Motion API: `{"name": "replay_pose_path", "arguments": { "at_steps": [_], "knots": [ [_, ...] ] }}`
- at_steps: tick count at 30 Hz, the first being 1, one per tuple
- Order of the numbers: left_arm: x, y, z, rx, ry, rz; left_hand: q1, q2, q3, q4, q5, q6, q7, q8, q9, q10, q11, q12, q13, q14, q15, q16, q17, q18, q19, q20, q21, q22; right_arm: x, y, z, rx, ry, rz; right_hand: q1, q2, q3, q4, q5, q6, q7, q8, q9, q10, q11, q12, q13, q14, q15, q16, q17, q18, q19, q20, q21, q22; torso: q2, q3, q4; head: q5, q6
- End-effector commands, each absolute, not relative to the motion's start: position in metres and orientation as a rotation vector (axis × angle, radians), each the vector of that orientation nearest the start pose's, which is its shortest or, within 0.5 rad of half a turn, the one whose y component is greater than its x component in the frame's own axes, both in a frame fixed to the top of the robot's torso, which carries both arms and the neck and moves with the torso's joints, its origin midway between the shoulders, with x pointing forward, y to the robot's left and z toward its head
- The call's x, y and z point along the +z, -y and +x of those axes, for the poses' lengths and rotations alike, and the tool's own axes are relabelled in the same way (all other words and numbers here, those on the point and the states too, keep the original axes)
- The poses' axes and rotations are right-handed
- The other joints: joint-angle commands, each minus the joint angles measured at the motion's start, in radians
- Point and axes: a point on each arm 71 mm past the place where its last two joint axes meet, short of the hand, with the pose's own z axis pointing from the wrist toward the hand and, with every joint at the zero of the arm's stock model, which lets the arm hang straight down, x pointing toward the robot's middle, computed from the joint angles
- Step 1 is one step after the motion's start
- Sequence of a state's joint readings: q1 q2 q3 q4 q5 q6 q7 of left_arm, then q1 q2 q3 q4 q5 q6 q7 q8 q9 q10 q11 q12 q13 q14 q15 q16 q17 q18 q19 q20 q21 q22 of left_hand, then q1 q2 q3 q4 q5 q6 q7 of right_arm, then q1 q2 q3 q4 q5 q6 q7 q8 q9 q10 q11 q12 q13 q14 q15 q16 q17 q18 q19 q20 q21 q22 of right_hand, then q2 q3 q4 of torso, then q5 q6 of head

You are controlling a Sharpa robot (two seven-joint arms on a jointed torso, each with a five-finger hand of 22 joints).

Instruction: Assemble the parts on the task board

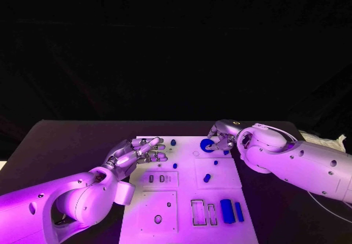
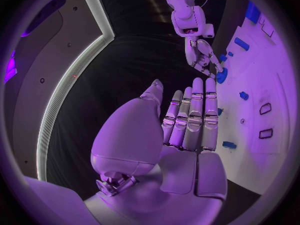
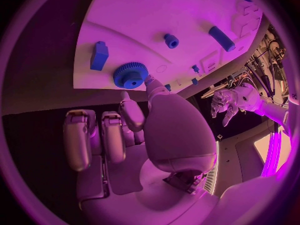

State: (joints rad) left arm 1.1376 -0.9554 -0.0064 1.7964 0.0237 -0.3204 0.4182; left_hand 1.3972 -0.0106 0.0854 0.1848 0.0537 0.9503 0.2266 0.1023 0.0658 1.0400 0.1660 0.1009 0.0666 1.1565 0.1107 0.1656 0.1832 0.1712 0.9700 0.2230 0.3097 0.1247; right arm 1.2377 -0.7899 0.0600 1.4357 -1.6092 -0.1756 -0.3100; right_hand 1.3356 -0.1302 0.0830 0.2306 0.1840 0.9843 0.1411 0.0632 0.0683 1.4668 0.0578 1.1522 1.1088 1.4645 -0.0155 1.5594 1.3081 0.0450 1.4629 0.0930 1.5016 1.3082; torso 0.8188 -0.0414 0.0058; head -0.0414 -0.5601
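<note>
The right hand [image 1: 220, 140] holds a blue gear [image 3: 130, 75] at its fingertips over the white board [image 1: 183, 203], while the left hand [image 1: 138, 152], fingers straight and apart, holds nothing.

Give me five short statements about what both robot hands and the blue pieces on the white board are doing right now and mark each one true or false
1. The right robot hand is at a blue gear near the far edge of the task board. True.
2. The left robot hand grips a blue part. False: it holds nothing, its fingers straight and apart from the parts.
3. The blue gear lies off the board on the black table. False: it sits on the white board.
4. Two long blue bars lie side by side on the board's near right part. True.
5. The two robot hands touch each other. False: they are apart, at opposite sides of the board.
</note>
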Motion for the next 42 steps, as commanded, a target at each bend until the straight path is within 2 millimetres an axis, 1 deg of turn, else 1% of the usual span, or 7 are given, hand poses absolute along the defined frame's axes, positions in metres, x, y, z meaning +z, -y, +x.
{"name": "replay_pose_path", "arguments": {
  "at_steps": [1, 13, 19, 23, 28, 38, 42],
  "knots": [
    [-0.169, -0.182, 0.428, -1.744, -1.467, -1.143, 0.003, 0.007, 0.002, -0.006, 0.0, 0.004, 0.006, -0.004, 0.0, -0.001, 0.007, -0.007, 0.0, -0.001, 0.004, -0.003, 0.001, 0.012, 0.004, 0.0, -0.007, -0.001, -0.146, 0.209, 0.524, 0.346, -1.704, -0.133, -0.008, 0.003, -0.003, 0.005, 0.003, 0.0, 0.008, 0.007, 0.001, 0.085, 0.007, 0.39, 0.428, 0.103, 0.009, 0.005, 0.245, -0.013, 0.024, 0.006, 0.005, 0.116, 0.0, 0.0004, -0.0005, 0.0, -0.001],
    [-0.169, -0.181, 0.428, -1.745, -1.472, -1.144, 0.002, 0.007, 0.002, -0.007, 0.0, 0.004, 0.006, -0.004, 0.0, -0.001, 0.007, -0.007, 0.0, -0.001, 0.004, -0.004, 0.002, 0.012, 0.004, 0.0, -0.007, -0.001, -0.151, 0.21, 0.529, 0.33, -1.73, -0.13, 0.004, 0.022, 0.0, 0.001, 0.013, 0.019, 0.008, 0.016, 0.003, 0.092, 0.007, 0.401, 0.442, 0.104, 0.009, 0.008, 0.254, -0.016, 0.031, 0.008, 0.012, 0.13, 0.001, 0.0015, 0.0005, 0.0, -0.005],
    [-0.17, -0.182, 0.429, -1.744, -1.472, -1.145, 0.002, 0.007, 0.002, -0.007, 0.0, 0.004, 0.006, -0.004, 0.0, -0.001, 0.007, -0.007, 0.0, -0.001, 0.004, -0.004, 0.002, 0.012, 0.004, 0.0, -0.007, -0.001, -0.152, 0.211, 0.529, 0.331, -1.734, -0.134, 0.028, 0.042, 0.013, -0.018, 0.017, 0.04, 0.005, 0.024, 0.006, 0.095, 0.005, 0.405, 0.447, 0.105, 0.007, 0.009, 0.257, -0.017, 0.034, 0.007, 0.015, 0.137, 0.001, 0.0014, 0.0002, 0.0, -0.007],
    [-0.17, -0.182, 0.429, -1.743, -1.471, -1.145, 0.002, 0.007, 0.002, -0.007, 0.0, 0.004, 0.006, -0.004, 0.0, -0.001, 0.007, -0.007, 0.0, -0.001, 0.004, -0.004, 0.002, 0.012, 0.004, 0.0, -0.007, -0.001, -0.15, 0.208, 0.528, 0.343, -1.713, -0.143, 0.058, 0.062, 0.034, -0.041, -0.001, 0.074, -0.003, 0.037, 0.011, 0.098, -0.001, 0.41, 0.453, 0.106, 0.001, 0.01, 0.259, -0.018, 0.037, 0.003, 0.019, 0.144, 0.001, 0.0016, -0.0013, 0.001, -0.007],
    [-0.169, -0.182, 0.429, -1.745, -1.471, -1.144, 0.002, 0.007, 0.002, -0.007, 0.0, 0.004, 0.006, -0.004, 0.0, -0.001, 0.007, -0.007, 0.0, -0.001, 0.004, -0.004, 0.002, 0.012, 0.004, 0.0, -0.007, -0.001, -0.145, 0.201, 0.525, 0.359, -1.637, -0.166, 0.084, 0.088, 0.062, -0.064, -0.016, 0.122, -0.023, 0.054, 0.02, 0.104, -0.019, 0.419, 0.462, 0.106, -0.013, 0.011, 0.263, -0.023, 0.049, -0.007, 0.027, 0.164, 0.001, 0.0014, 0.0007, -0.002, -0.006],
    [-0.17, -0.182, 0.429, -1.741, -1.468, -1.145, 0.003, 0.008, 0.001, -0.008, 0.0, 0.004, 0.006, -0.005, 0.0, -0.001, 0.007, -0.008, 0.0, -0.001, 0.005, -0.005, 0.003, 0.012, 0.004, 0.0, -0.008, -0.002, -0.138, 0.19, 0.518, 0.38, -1.535, -0.184, 0.094, 0.103, 0.086, -0.083, -0.019, 0.144, -0.035, 0.057, 0.025, 0.104, -0.03, 0.419, 0.462, 0.106, -0.023, 0.011, 0.263, -0.027, 0.06, -0.019, 0.036, 0.183, 0.001, 0.0002, 0.0015, 0.0, -0.004],
    [-0.17, -0.183, 0.43, -1.739, -1.466, -1.145, 0.003, 0.008, 0.001, -0.008, 0.0, 0.004, 0.006, -0.005, 0.0, -0.001, 0.007, -0.008, 0.0, -0.001, 0.005, -0.005, 0.003, 0.012, 0.004, 0.0, -0.008, -0.002, -0.135, 0.183, 0.513, 0.41, -1.521, -0.182, 0.089, 0.103, 0.088, -0.083, -0.014, 0.146, -0.035, 0.056, 0.025, 0.104, -0.031, 0.419, 0.462, 0.106, -0.024, 0.011, 0.263, -0.028, 0.062, -0.02, 0.037, 0.186, 0.001, 0.0011, 0.002, 0.003, -0.002]
  ]
}}
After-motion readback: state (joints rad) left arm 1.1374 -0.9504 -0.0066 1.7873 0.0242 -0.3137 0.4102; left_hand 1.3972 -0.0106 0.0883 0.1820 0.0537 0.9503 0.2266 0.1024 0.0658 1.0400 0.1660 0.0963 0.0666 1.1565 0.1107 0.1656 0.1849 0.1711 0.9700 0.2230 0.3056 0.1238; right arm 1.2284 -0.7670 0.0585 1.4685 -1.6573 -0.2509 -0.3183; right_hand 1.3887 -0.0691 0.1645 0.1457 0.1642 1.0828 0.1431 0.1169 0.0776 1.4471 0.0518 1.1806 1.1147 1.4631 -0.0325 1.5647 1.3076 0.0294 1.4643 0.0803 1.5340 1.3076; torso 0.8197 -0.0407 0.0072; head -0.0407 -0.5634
